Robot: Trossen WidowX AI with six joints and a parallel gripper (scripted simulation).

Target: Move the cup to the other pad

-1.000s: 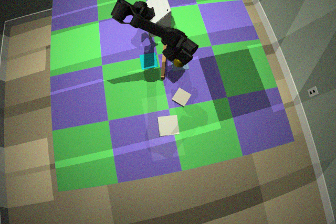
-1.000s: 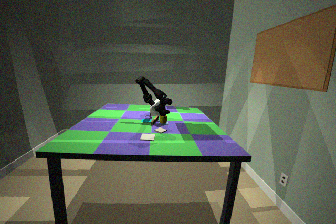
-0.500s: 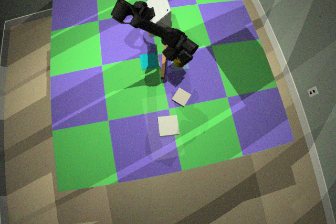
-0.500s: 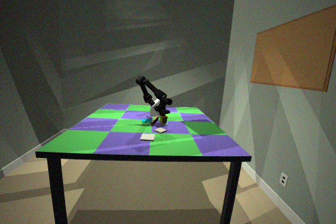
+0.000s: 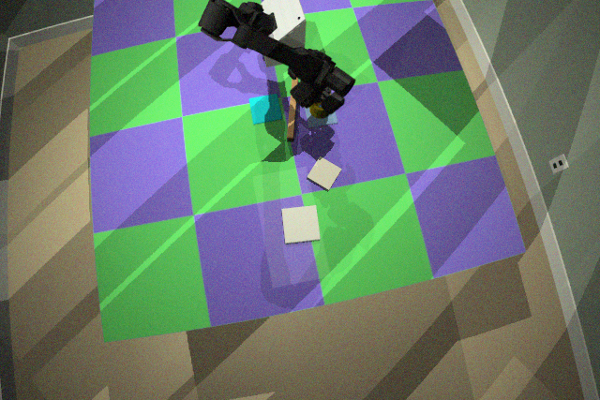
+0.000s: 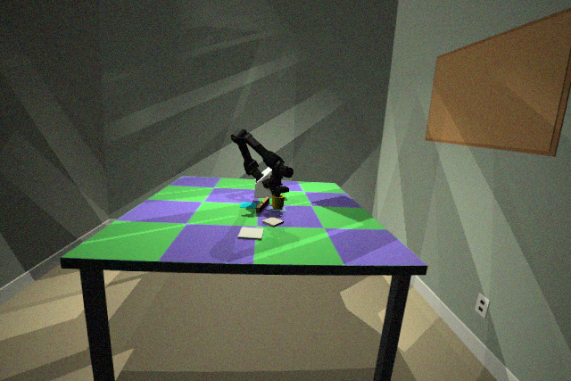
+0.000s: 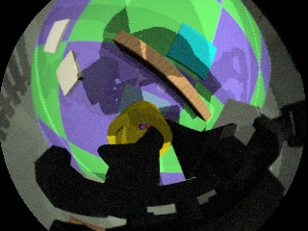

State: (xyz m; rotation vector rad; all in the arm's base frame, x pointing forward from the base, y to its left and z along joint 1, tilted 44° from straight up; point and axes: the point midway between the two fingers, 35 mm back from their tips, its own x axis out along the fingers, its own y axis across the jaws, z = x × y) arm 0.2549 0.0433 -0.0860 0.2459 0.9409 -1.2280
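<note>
While the black fingers press in from either side, the hand is closed nearly all the way on the yellow cup and has it clamped, with the jaws stopped against its wall. In the wrist view, the rim shows as a yellow ring with a purple and a red speck inside, probably the marbles. The cup appears upright, which judging by the task is the point of a side grip: the mouth stays up and nothing rolls out.

The cup stands on a pale blue pad, only an edge of which shows beneath the hand in the top view. I cannot tell whether the base has left the pad. Just beside it lies a wooden bar, set like a low barrier between this pad and the cyan pad on its far side. That cyan square is probably the target, so the carry likely calls for lifting over the bar and not sliding.

Nearer the front of the checkered table lie 2 pale tiles, well apart from the cup. Behind the arm sits its white base plate.
</note>
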